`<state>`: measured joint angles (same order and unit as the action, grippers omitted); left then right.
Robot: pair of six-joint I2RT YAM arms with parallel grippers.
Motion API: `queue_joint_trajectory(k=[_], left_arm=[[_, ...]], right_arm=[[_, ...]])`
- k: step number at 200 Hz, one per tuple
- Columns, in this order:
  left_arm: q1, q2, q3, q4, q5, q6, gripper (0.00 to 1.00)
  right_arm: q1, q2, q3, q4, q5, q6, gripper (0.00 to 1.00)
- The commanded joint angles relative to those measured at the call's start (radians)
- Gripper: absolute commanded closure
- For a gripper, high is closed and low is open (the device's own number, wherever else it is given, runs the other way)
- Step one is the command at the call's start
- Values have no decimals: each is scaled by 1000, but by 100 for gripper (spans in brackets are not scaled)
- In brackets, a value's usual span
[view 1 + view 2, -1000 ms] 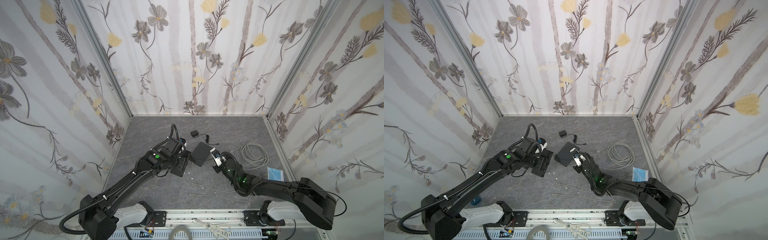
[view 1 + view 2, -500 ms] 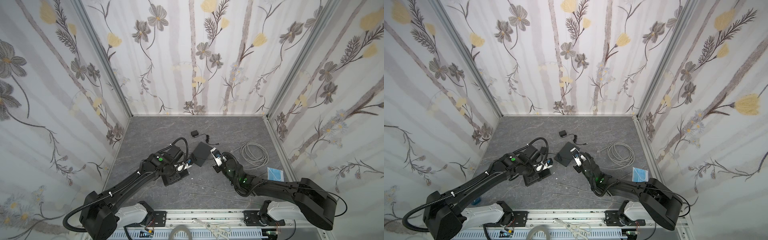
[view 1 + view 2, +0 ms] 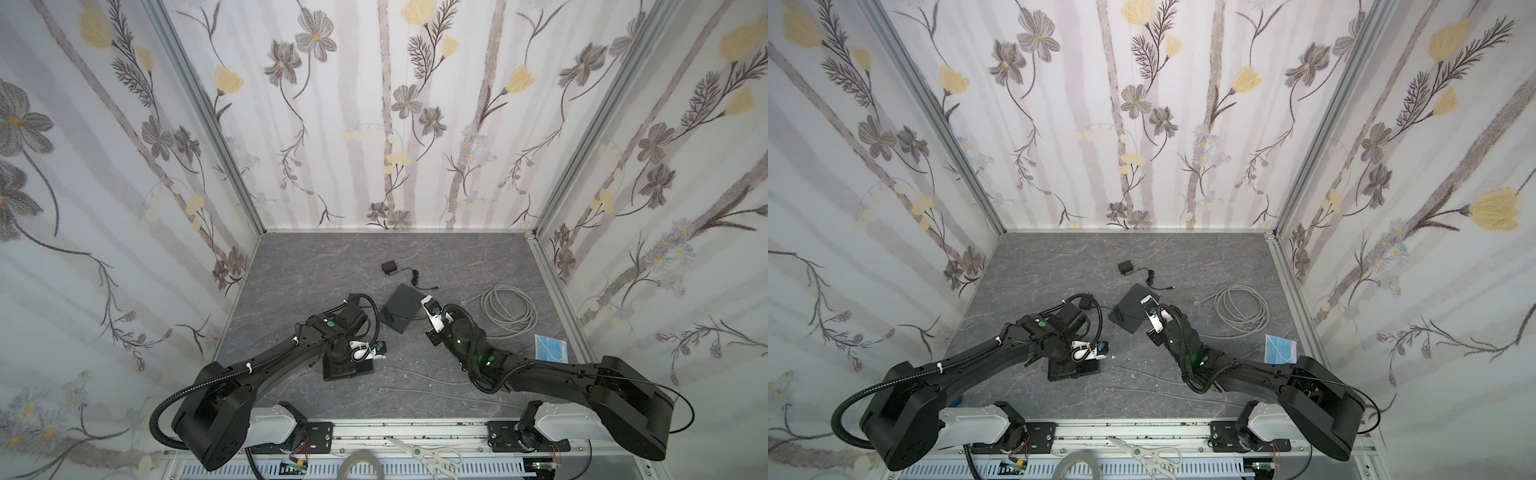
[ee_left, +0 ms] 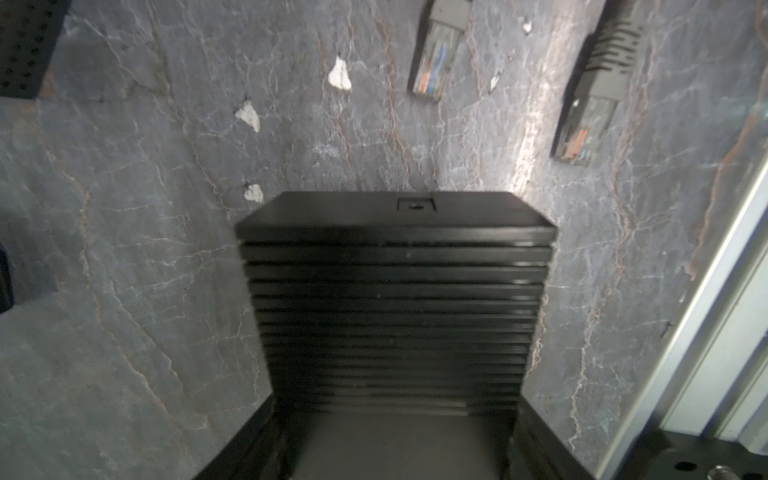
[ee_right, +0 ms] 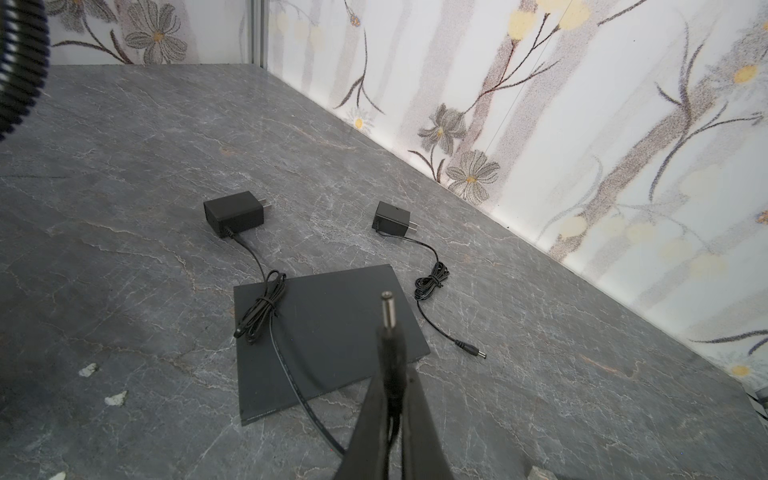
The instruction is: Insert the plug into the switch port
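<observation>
The switch (image 4: 395,291) is a black ribbed box with a small port (image 4: 415,204) on its far face. My left gripper (image 4: 392,415) is shut on it, one jaw against each side. In both top views the switch (image 3: 338,374) (image 3: 1063,374) sits low at the table under the left gripper (image 3: 353,361) (image 3: 1077,359). The plug (image 5: 388,316) is a black barrel plug. My right gripper (image 5: 390,374) is shut on it, with the tip sticking out past the fingers. The right gripper (image 3: 432,332) (image 3: 1152,332) hovers at a flat dark slab (image 5: 328,328), right of the switch.
The plug's cable runs over the slab to a black adapter (image 5: 234,214). A second adapter (image 5: 392,218) and its loose barrel plug (image 5: 469,349) lie beside the slab. Two network cable ends (image 4: 434,62) (image 4: 590,120) lie ahead of the switch. At the right lie a grey cable coil (image 3: 507,309) and a blue mask (image 3: 550,349).
My left arm has carried the switch away from the dark slab toward the front of the table and turned it. The right arm and plug have stayed put.
</observation>
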<state>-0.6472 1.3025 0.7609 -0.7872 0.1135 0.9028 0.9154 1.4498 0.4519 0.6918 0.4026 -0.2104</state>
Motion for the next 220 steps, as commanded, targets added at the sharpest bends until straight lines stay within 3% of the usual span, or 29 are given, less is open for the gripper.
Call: queue_joint_trajectory(k=[1,136,174,201,220], left_arm=[[4,25,-2,18,-2,92,42],[7,79,-61,34,-125,213,37],[7,84,-62,53,-139,198,25],[7,73,-48,62,-136,164,1],[6,39,-22,50,-89,127,0]], right_arm=[[0,-8,4,36,1,0,100],[10,-10,10,27,-6,-1,100],[11,-14,10,25,-8,0,100],[13,-14,9,24,-12,0,100],[13,-10,10,25,-10,-1,100]])
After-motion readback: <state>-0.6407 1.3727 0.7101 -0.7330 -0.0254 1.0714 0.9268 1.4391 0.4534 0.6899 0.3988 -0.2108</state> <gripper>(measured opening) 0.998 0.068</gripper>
